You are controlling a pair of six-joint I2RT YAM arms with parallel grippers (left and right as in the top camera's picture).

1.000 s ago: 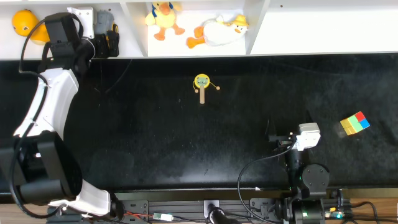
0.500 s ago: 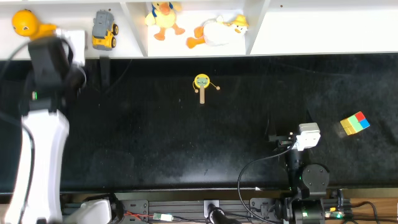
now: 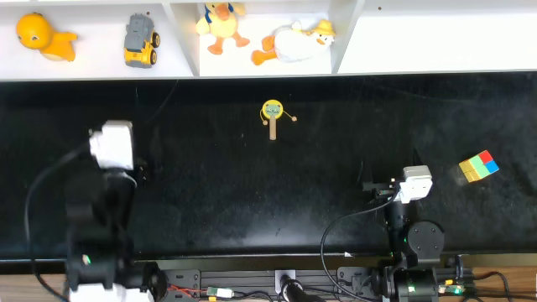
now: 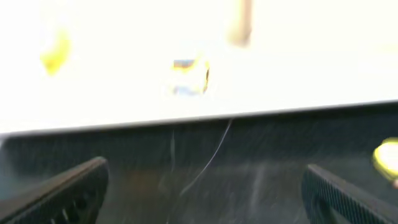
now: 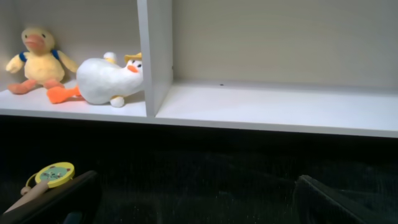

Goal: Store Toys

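left tool (image 4: 205,193): fingers wide apart, nothing between. right tool (image 5: 199,202): also spread, empty. colour cube (image 3: 479,166) sits skewed on the bench (image 3: 210,193), right of the right arm. rattle drum (image 3: 272,117) lies mid-bench near the shelf (image 3: 419,50). from the left wrist its head is cut off at the edge. long axis near-to-far, head toward the shelf, handle toward the arms. on the shelf: yellow duck (image 3: 40,35), truck (image 3: 140,40), two plush ducks (image 3: 221,23).

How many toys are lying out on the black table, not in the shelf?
2. A yellow rattle drum lies mid-table near the shelf; a multicoloured cube lies toward the right edge.
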